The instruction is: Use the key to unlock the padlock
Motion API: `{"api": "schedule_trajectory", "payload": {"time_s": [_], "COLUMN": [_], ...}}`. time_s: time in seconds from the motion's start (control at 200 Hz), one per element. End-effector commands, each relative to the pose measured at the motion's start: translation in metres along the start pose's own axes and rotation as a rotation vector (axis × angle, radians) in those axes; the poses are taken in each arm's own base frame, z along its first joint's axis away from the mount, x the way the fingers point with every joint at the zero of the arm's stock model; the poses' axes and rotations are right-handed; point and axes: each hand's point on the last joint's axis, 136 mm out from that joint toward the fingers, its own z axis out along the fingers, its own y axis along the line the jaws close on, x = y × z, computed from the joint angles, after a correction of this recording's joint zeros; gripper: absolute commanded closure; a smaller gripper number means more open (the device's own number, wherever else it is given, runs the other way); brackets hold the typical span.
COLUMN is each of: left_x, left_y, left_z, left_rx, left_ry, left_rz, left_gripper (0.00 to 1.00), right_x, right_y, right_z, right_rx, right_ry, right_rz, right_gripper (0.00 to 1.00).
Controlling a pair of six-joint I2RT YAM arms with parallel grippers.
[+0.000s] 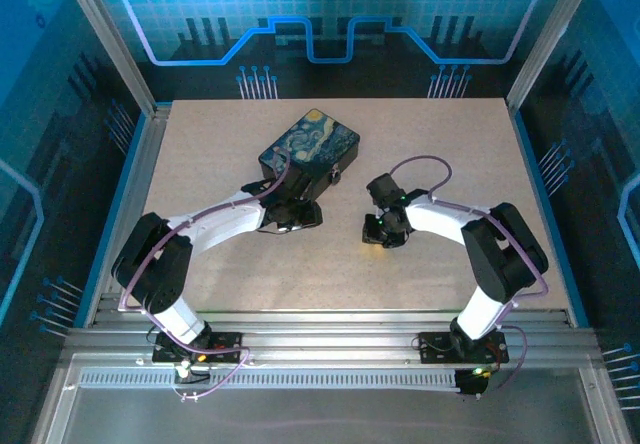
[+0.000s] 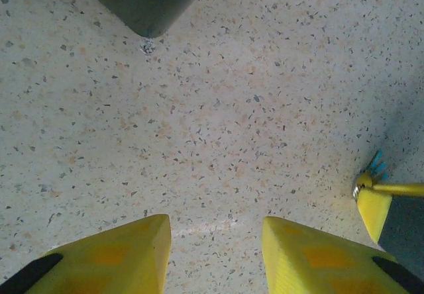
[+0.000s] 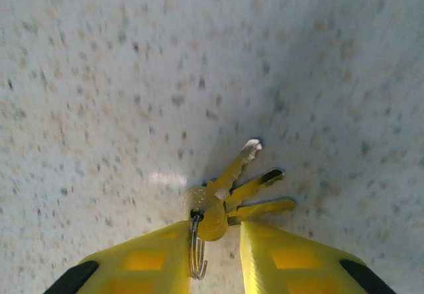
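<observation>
Right wrist view has the 3 keys (image 3: 232,195) on their ring (image 3: 196,254) lying flat on the table (image 3: 99,75). Their heads sit in the narrow gap of the right gripper (image 3: 215,228), but I can't tell if it's actually pinching them. The left gripper (image 2: 215,220) hangs half-spread over bare table, holding nothing, near the painted box (image 1: 310,144). Where the padlock is, I can't tell. I'd say early days: key pickup is the step in hand, with inserting and turning all left.
</observation>
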Motion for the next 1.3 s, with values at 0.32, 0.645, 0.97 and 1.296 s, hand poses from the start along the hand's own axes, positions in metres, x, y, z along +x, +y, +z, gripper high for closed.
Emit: {"api": "schedule_trajectory", "payload": {"time_s": [0.32,0.645,0.97,1.296], "left_x": [-0.005,-0.011,-0.016,-0.012], "left_y": [0.001,0.006,0.014,-0.036], "left_z": [-0.011,-0.010,-0.015,-0.022], "left_rx": [-0.001,-0.018,-0.051,0.217], "left_ry": [-0.017,-0.022,-0.028,0.062], "left_rz": [0.036,0.043,0.096,0.163], "left_gripper": [0.59,0.59,0.59,0.59], "right_x": [-0.018,-0.008,-0.027,-0.025], "right_y": [0.001,-0.025,0.002,0.050], "right_z": [0.012,0.027,-0.014,-0.066], "right_rx": [0.050,0.166,0.042,-0.304], "right_ry": [-0.034,0.006,-0.123,-0.171], "right_rz": [-0.004,-0.087,-0.420,-0.596], "right_gripper": [0.66,0.82,0.95,0.98]}}
